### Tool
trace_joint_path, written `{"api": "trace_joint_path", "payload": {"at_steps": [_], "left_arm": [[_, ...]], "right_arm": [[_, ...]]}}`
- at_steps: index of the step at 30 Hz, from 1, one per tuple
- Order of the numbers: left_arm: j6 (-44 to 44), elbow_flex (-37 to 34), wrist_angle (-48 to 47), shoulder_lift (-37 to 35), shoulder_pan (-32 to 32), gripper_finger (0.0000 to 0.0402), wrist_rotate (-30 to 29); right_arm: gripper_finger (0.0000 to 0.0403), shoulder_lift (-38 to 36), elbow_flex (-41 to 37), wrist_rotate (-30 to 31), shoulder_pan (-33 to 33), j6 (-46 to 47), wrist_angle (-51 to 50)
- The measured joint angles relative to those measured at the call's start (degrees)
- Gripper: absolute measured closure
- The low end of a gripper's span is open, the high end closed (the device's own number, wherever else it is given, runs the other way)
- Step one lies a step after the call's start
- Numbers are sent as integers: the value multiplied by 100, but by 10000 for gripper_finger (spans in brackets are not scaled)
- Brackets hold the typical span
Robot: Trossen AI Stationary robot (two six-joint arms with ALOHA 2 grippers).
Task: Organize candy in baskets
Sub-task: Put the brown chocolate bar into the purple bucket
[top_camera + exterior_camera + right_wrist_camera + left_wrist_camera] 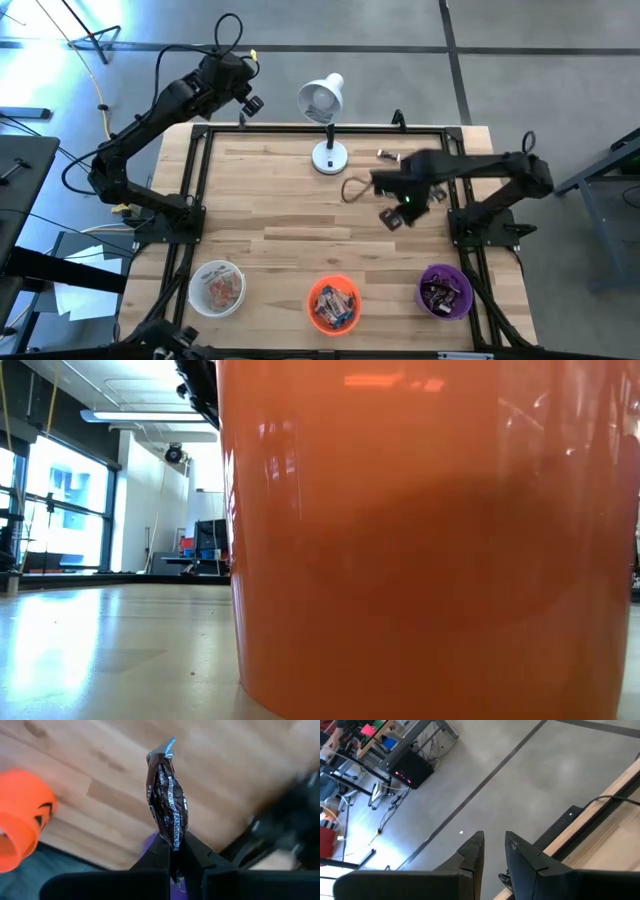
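Dark-wrapped candy [167,802] pinched in right gripper [176,851], seemingly above table [280,210].

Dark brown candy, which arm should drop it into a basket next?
Right. The right gripper already pinches the dark brown candy above the table, near the purple basket. The left gripper hangs beyond the table's far edge.

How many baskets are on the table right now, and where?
3, in a row along the near table edge: the white basket on the left, the orange basket in the middle, the purple basket on the right. None appears hidden.
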Motion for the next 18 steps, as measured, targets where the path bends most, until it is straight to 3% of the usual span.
{"api": "trace_joint_path", "payload": {"at_steps": [6,18], "left_arm": [[2,0,-1,0,189,337,-2],[2,0,-43,0,562,337,-1]], "right_arm": [[397,-174,0,-188,1537,2570,110],[393,-154,0,-268,4401,6501,744]]}}
